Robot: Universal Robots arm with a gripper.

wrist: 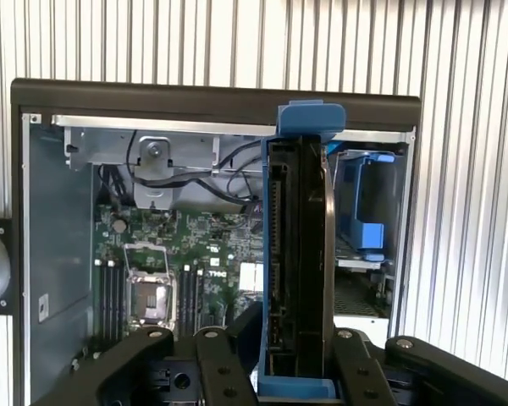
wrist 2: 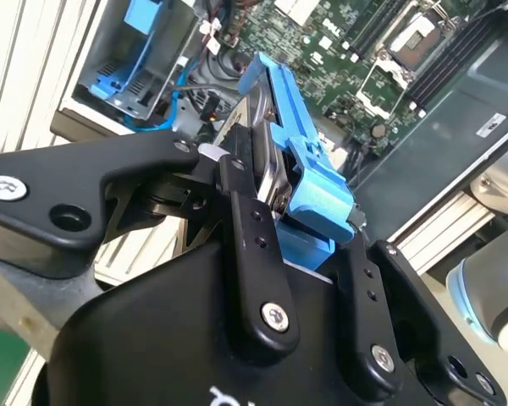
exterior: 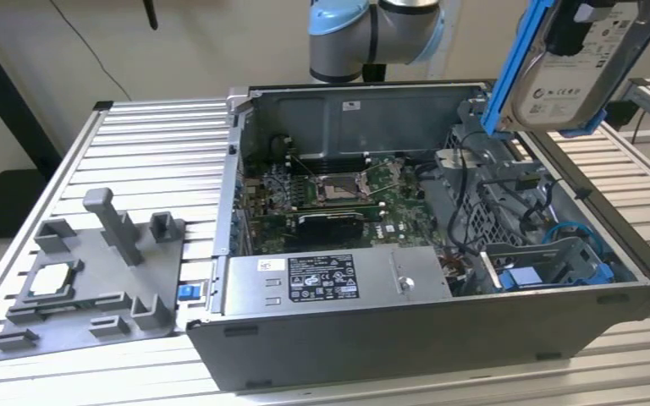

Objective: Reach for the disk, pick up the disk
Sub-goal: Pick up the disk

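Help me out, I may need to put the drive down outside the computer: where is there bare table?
Bare slatted table lies at the exterior view's left, between the computer case and the table's edge, beyond the grey stand. A narrower strip runs along the case's right. Inside the case it is crowded with boards and cables. The tool holds the drive above the case.

An open computer case (exterior: 415,338) lies on its side on a slatted metal table (exterior: 156,144), below the fingers. Inside it sit a green circuit board (exterior: 337,190), a grey metal box (exterior: 337,279) with a black-and-white label along the near wall, and a blue drive bay (exterior: 551,266) with loose cables. A grey plastic stand (exterior: 94,271) rests on the table beside the case, well away from the fingers
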